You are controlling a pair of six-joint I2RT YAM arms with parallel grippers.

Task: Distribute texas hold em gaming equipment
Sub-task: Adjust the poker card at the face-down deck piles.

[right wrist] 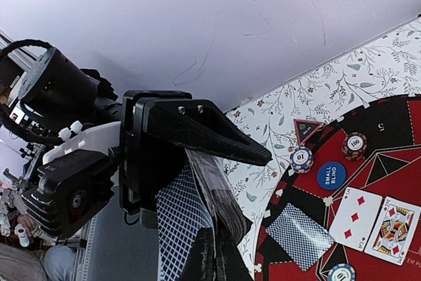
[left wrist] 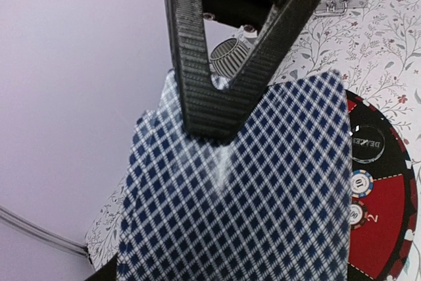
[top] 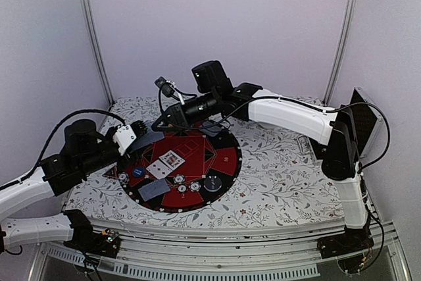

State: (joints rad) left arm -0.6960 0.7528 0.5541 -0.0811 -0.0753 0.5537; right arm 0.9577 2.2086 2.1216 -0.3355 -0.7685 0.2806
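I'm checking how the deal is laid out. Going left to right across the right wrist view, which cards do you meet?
held stack of cards → face-down card on the mat → face-up diamonds card → face-up court card

Bright, diffuse, with only faint soft shadows. Blows out white at the right wrist view's upper left corner. Leaves a pale sheen across the playing cards (left wrist: pixel 276 189).

Blue disc (right wrist: pixel 331 176): "SMALL BLIND"; striped chip (right wrist: pixel 355 144): "100"; neighbouring chip (right wrist: pixel 301 158): "10".
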